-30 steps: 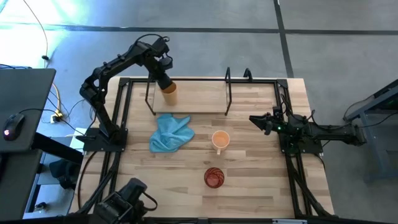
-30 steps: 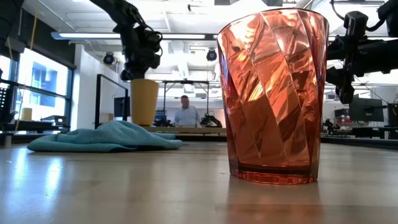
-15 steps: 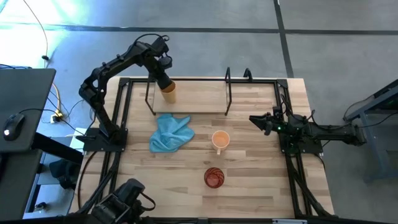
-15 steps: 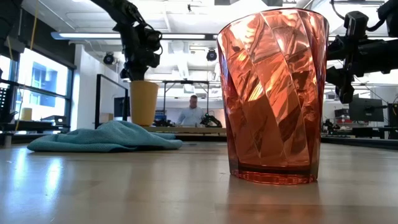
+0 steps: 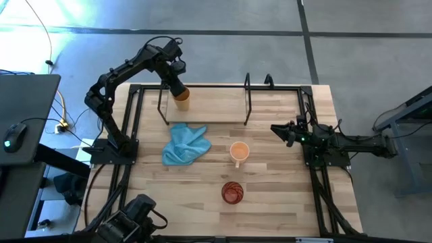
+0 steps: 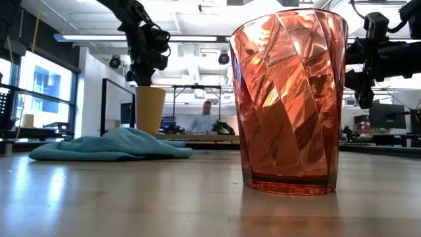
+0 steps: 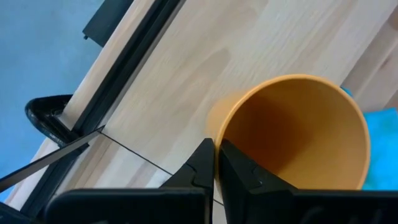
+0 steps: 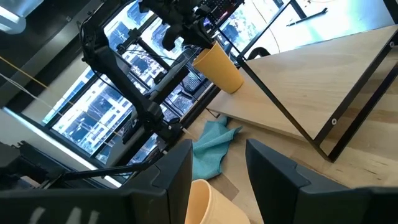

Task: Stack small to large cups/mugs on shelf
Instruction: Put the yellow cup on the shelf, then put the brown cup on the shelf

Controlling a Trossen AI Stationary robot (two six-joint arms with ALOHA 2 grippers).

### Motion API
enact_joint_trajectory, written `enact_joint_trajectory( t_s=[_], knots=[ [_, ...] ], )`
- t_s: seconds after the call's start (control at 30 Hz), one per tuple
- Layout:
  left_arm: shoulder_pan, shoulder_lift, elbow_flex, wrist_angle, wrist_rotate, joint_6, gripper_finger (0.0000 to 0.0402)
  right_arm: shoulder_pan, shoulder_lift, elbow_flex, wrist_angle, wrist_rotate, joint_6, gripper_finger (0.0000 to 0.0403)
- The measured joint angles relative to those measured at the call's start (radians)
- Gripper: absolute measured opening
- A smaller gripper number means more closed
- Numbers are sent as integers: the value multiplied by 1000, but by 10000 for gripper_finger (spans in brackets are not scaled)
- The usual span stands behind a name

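Observation:
My left gripper [image 5: 177, 88] is shut on the mustard-yellow cup [image 5: 182, 100] at the left end of the black wire shelf [image 5: 247, 108], near the table's far edge. The cup also shows in the low view [image 6: 150, 109], and the cloth there hides its bottom. The light orange mug [image 5: 239, 151] stands on its base mid-table. The red ribbed cup [image 5: 232, 192] stands upright near the front edge and looms close in the low view [image 6: 289, 99]. My right gripper [image 5: 275, 129] hangs open and empty at the table's right, to the right of the mug. My left gripper pinches the yellow cup's rim [image 7: 217, 138], one finger inside the cup and one outside. The fingers come from above, slanting down. The cup hangs upright below them, mouth up; whether its bottom touches the shelf base or the table I cannot tell.
A light blue cloth [image 5: 185, 144] lies crumpled on the table in front of the shelf's left end. Black arm-mount frames [image 5: 312, 121] run along the table's left and right edges. A person [image 6: 206, 118] shows far off in the room behind.
My left gripper has held the yellow cup in nearly the same place, keeping it upright. The right arm has kept still.

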Motion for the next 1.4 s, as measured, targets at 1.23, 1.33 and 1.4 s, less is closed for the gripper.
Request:
enact_joint_trajectory(
  t_s=[1.23,1.33,1.4],
  knots=[
    [0,-2,1,9,-45,-38,131,0,0,0,0,-7,11,140],
    [0,-2,1,9,-63,-37,150,0,0,0,0,-7,10,140],
    [0,-2,1,9,-66,-37,160,0,0,0,0,-8,10,140]
  ],
)
